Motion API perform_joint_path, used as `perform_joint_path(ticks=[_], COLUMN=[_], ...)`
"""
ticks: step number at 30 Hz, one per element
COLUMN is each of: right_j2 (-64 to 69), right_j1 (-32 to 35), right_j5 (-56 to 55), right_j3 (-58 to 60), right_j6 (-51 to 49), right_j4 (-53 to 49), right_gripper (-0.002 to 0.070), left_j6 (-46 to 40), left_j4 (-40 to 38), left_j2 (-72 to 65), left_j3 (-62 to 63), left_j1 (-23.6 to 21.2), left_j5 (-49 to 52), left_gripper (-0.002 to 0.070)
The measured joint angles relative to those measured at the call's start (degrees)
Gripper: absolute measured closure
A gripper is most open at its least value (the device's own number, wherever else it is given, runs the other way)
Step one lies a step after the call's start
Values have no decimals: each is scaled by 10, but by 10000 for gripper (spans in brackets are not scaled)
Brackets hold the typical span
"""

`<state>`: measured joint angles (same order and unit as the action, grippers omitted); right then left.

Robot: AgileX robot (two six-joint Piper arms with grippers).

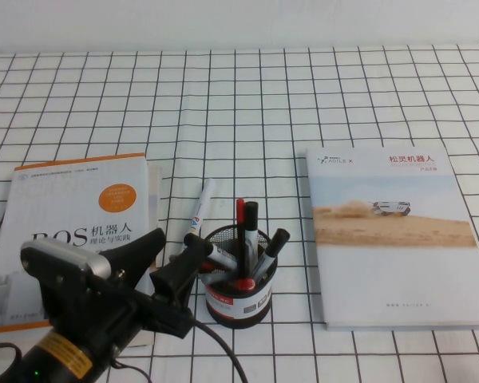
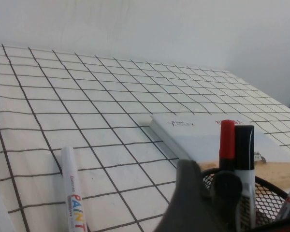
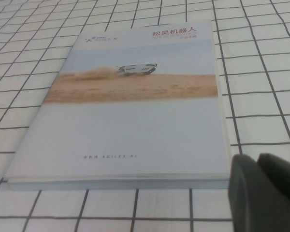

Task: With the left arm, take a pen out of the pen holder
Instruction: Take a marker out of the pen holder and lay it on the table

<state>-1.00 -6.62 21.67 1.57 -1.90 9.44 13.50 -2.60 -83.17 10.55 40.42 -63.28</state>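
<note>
The checked cloth (image 1: 303, 88) runs bare from the middle of the table out to 12 o'clock, where it meets a white wall (image 1: 239, 20). That is the widest open room.

The pen holder (image 1: 238, 307), a black mesh cup, stands near the table's 6 o'clock edge. In it a red pen (image 1: 240, 214) and two black-capped pens (image 1: 251, 219) stand upright or lean toward 2 o'clock. A white and red label wraps its front, and the print on it is too small to read.

At the holder's 9 o'clock the left gripper (image 1: 180, 239) hangs spread wide and holds nothing. Its nearer finger is just beside the rim; I cannot tell whether it touches. A white marker (image 1: 201, 206) lies flat on the cloth at the holder's 11 o'clock, marked "PAINT" in coloured letters.

A book (image 1: 64, 207) lies at 9 o'clock, partly under the left arm. It reads "ROS 机器人" below an orange circle.

A booklet (image 1: 391, 271) lies at 3 o'clock, with a strip of bare cloth between it and the holder. It reads "松灵机器人" in red, "AGILE X" at its far left corner and "WWW AGILEX AI" near its near edge.

The right gripper (image 3: 266, 191) sits over the cloth by the booklet's near edge. Whether it is wide or narrow cannot be told.
</note>
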Motion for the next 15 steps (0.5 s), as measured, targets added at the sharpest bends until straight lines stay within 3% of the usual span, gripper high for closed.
perform_joint_path(ticks=[6,15], right_j2=[0,0], right_j1=[0,0], right_j5=[0,0], right_j3=[0,0], right_j6=[0,0], right_j4=[0,0], right_gripper=[689,688], left_j6=[0,0], left_j4=[-1,19], left_j2=[-19,-36], left_j3=[0,2], left_j1=[0,0], left_j5=[-11,-19], left_gripper=[270,383])
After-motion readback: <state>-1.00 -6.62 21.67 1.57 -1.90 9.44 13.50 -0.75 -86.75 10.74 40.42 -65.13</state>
